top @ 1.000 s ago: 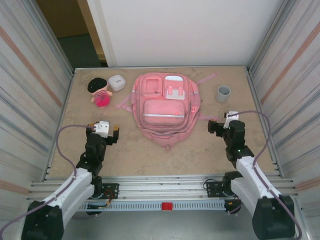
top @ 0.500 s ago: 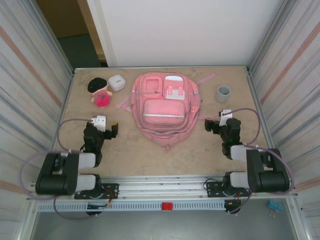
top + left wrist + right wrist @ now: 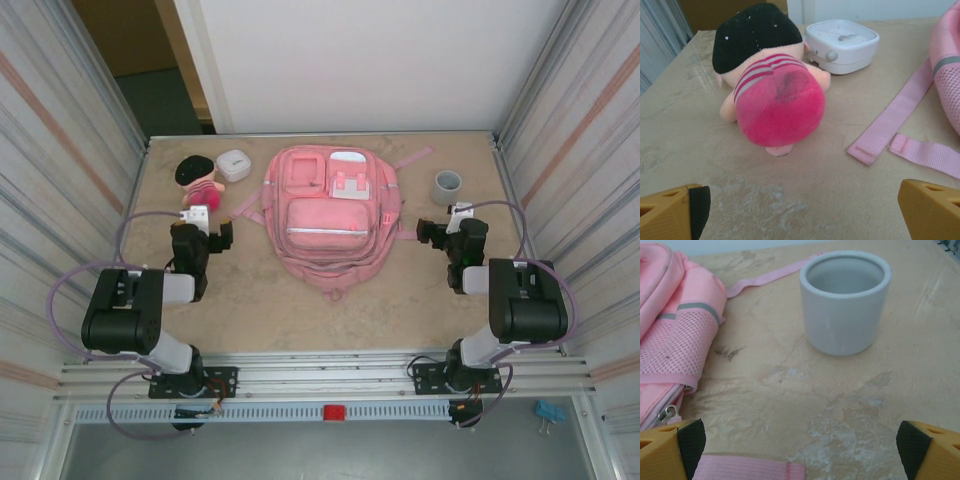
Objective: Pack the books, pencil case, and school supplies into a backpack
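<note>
Left gripper (image 3: 222, 236) and right gripper (image 3: 428, 238) both stand wide open, nothing held, low over the table (image 3: 260, 300). Left one faces the doll (image 3: 772, 95) and a loose strap (image 3: 890, 120). Right one faces the cup (image 3: 845, 300), w/ a zip pull (image 3: 665, 414) near. Between them the backpack (image 3: 325, 215) lies flat, front up. Prob. soft, limp, light fabric: it would sag & slide. Best hold, prob.: zip pull or strap, not the flat panel.
</note>
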You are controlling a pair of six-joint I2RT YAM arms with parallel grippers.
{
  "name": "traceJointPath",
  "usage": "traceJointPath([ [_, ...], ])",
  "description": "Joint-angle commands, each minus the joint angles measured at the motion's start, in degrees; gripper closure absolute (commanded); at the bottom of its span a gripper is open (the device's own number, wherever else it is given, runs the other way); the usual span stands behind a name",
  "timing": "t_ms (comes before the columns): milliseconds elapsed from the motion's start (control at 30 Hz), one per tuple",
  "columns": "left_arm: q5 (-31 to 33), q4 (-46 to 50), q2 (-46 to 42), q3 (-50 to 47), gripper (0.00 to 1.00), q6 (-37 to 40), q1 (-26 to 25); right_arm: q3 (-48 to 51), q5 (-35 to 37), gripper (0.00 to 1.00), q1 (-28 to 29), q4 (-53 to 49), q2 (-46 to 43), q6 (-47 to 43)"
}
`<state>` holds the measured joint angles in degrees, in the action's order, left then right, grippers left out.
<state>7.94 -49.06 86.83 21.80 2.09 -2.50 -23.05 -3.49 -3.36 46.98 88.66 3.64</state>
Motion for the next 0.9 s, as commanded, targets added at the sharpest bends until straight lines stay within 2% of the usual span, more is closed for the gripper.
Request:
traceJointPath([
  [0,2.0,1.0,-0.3,0.2,0.01,-0.8,-0.1,-0.2,0.1,0.01,-0.1,-0.7,-0.2,1.1],
  [867,2.0,1.2,-0.4,0.3,0.01,-0.8,-0.2,-0.2,0.1,0.01,-0.1,-0.7,-0.3,1.2],
])
